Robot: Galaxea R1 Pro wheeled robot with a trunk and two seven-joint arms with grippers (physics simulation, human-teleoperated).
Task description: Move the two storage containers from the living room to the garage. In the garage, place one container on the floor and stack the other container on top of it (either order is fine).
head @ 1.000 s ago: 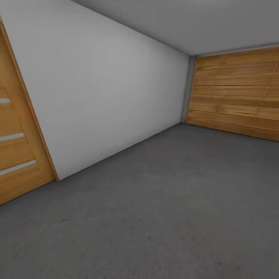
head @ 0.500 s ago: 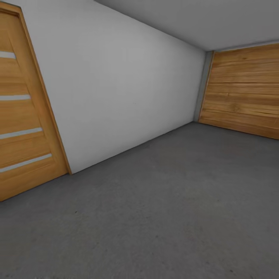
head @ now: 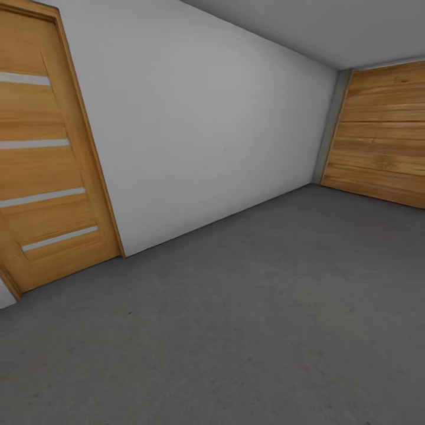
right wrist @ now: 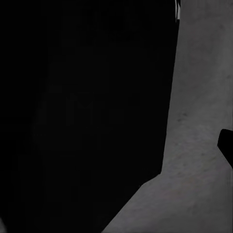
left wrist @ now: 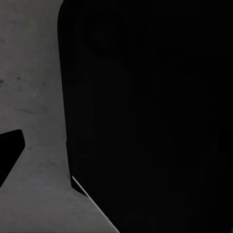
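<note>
The head view looks into the garage. Nearest the camera spreads the floor (head: 254, 330), a dark grey mottled concrete surface that runs from the bottom edge of the picture back to the walls. No orange-red storage container lies on the stretch of concrete that the head view takes in.

Using the pale grey wall (head: 206, 130) as the landmark: the concrete meets its foot along a slanting line. At the near end of that wall stands a wooden door (head: 50, 159) in a wooden frame, crossed by four thin pale horizontal strips; the door is shut flush in its frame, its lower edge touching the concrete. At the far end of the wall, past a narrow grey corner strip, a wide wooden panel door (head: 381, 139) of horizontal planks closes the room. Above the wall runs a plain grey ceiling (head: 330, 26).

In the left wrist view a large black shape takes up most of the picture, with grey mottled concrete beside it and a small black wedge at the edge; whether the left claw is wide or narrow cannot be told. The right wrist view is much the same, a black mass beside grey concrete, and the right claw's state cannot be told either.
</note>
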